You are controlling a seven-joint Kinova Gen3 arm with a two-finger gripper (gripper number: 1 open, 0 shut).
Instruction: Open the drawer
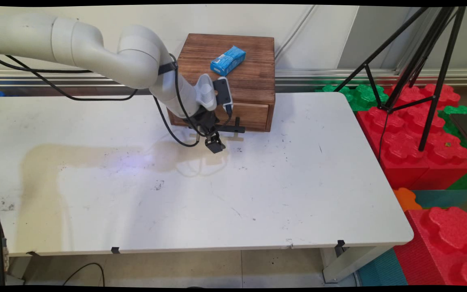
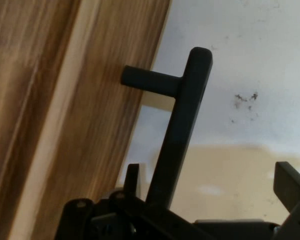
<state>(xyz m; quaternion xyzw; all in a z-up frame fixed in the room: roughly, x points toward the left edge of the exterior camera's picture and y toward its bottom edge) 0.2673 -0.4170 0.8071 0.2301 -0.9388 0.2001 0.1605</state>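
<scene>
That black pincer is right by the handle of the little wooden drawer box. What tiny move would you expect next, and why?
Probably closing on the handle. In the hand view the black drawer handle runs between the two fingers of the open pincer, one finger beside the wooden drawer front, the other standing well clear. Nothing is gripped yet, so squeezing shut looks like the natural small step.

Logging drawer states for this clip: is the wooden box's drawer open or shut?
Shut: the drawer front sits flush with the wooden box, its black handle standing between the open gripper's fingers.
</scene>
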